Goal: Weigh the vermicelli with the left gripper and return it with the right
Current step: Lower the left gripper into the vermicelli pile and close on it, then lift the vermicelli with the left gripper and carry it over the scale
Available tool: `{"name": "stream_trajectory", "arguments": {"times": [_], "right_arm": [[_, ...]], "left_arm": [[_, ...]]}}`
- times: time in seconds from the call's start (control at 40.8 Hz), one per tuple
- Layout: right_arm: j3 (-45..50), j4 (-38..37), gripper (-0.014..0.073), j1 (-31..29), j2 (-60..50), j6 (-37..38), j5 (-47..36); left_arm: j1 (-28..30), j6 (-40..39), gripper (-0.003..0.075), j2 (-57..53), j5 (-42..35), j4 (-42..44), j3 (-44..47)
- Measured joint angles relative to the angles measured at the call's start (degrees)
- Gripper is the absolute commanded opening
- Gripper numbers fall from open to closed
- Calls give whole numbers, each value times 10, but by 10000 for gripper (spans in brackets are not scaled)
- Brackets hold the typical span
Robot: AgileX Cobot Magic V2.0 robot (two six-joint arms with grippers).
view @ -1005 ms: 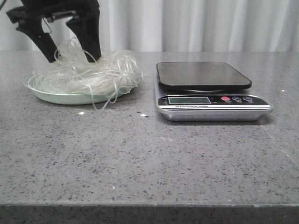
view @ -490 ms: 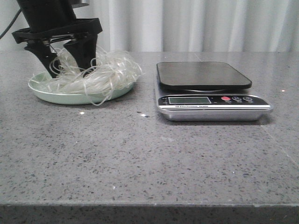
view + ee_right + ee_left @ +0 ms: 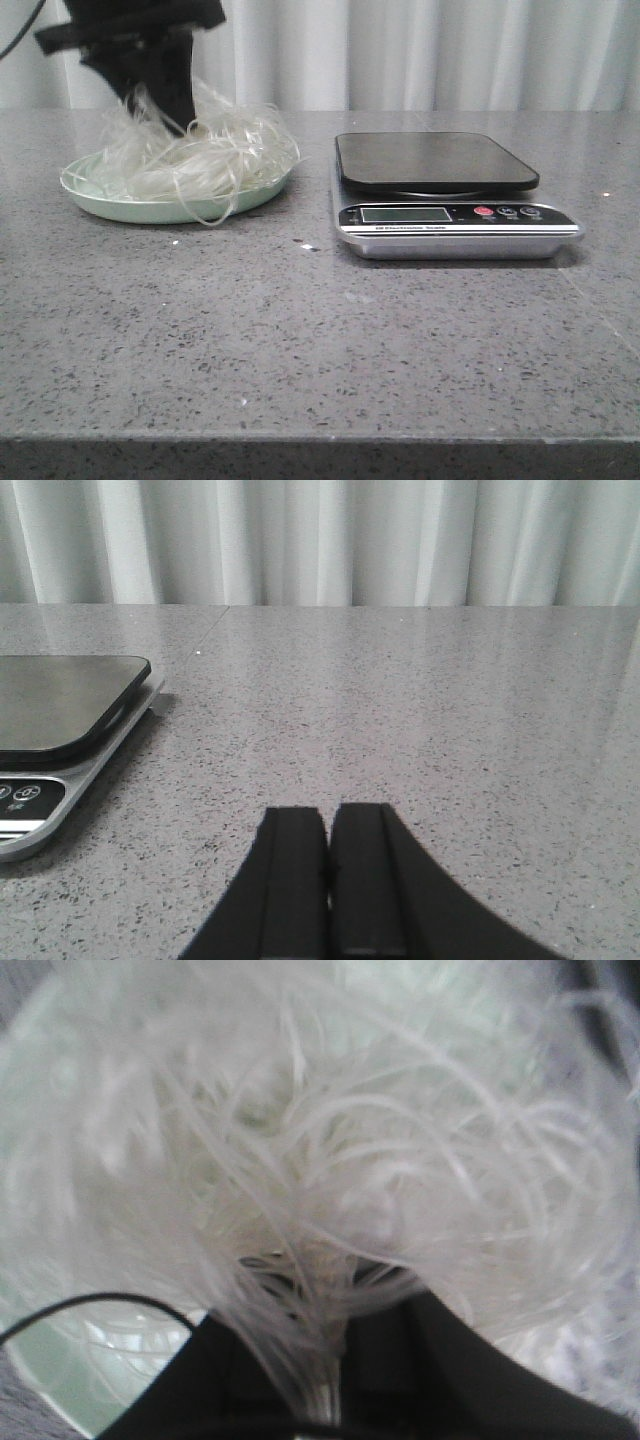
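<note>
- The left gripper (image 3: pixel 172 118) is pinching a tuft of the vermicelli (image 3: pixel 205 155), its fingers closed on the strands.
- The vermicelli is lying mostly on the pale green plate (image 3: pixel 100 203), left of the scale (image 3: pixel 440 195).
- The right gripper (image 3: pixel 328 880) is hovering over the tabletop (image 3: pixel 320 330), fingers pressed together.

A staged test bench rather than a lived-in kitchen: a bare grey speckled stone countertop (image 3: pixel 320 340) backed by plain white pleated curtains (image 3: pixel 450 55), holding only a digital kitchen scale (image 3: pixel 450 195) and a pale green plate (image 3: pixel 120 205), with a black robot arm (image 3: pixel 140 50) above
</note>
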Motion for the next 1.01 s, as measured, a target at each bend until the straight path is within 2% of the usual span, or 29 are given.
{"name": "stream_trajectory", "arguments": {"times": [0.368, 0.588, 0.76, 1.005], "right_arm": [[0, 0, 150, 0, 0, 0, 0], [0, 0, 150, 0, 0, 0, 0], [0, 0, 150, 0, 0, 0, 0], [0, 0, 150, 0, 0, 0, 0]], "left_arm": [[-3, -24, 141, 0, 18, 2, -200], [-35, -26, 141, -3, 21, -11, -330], [-87, -26, 141, -8, 24, -56, -378], [-168, -26, 141, 6, 13, -70, -382]]}}
